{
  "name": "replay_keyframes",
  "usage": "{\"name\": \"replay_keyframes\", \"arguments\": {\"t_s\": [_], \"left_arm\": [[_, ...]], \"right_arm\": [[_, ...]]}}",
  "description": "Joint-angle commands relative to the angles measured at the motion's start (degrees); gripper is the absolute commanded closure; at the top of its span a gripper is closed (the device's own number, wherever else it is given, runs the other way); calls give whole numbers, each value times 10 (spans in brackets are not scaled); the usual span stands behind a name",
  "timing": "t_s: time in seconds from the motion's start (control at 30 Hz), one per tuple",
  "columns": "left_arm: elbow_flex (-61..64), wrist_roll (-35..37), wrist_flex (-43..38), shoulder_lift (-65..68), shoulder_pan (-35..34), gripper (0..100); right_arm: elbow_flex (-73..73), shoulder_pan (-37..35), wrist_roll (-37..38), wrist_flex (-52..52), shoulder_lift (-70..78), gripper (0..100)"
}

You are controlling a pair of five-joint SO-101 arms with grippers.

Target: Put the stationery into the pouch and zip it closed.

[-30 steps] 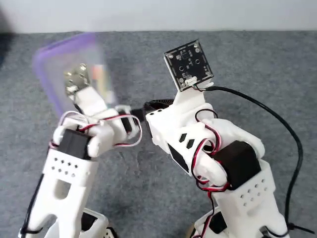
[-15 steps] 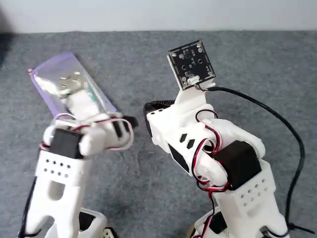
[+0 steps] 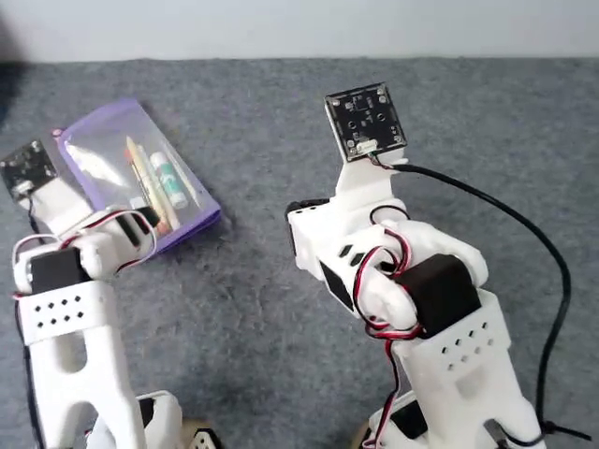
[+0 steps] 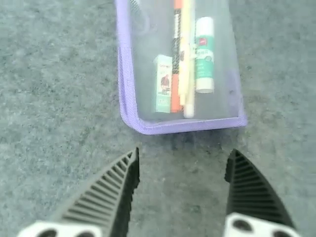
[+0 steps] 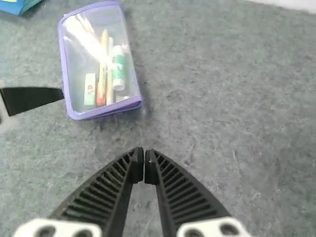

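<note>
The packing looks done to me: the one pouch [image 4: 187, 127] lies flat on the table [image 3: 253, 355] at the far left, and inside it I count at least five things: one glue stick [image 4: 204, 54], two pale pens or pencils, one orange pen [image 4: 176, 54] and one small eraser [image 4: 163, 84] (a little boxed block, so eraser is my guess). What may be left is the zip; I cannot tell whether it is drawn across. My left fingers [image 4: 116, 190] stand apart and empty, just on the near side of the pouch. My right fingers [image 5: 118, 185] are pressed together, empty, over the table well to its right.
</note>
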Motion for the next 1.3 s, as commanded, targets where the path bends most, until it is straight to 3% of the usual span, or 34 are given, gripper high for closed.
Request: {"name": "replay_keyframes", "arguments": {"t_s": [0.0, 0.17, 0.47, 0.8, 1.27], "left_arm": [[10, -13, -32, 0, -6, 711], [-38, -11, -4, 90, -17, 642], [-286, -13, 73, 338, -64, 641], [-476, -12, 76, 559, -64, 641], [-632, -17, 77, 760, -90, 641]], "right_arm": [[-3, 9, -5, -1, -7, 991], [-3, 13, -5, 2, -7, 991], [-3, 26, -4, 2, -7, 991], [-3, 26, -4, 2, -2, 991], [-3, 26, -4, 2, -1, 991]]}}
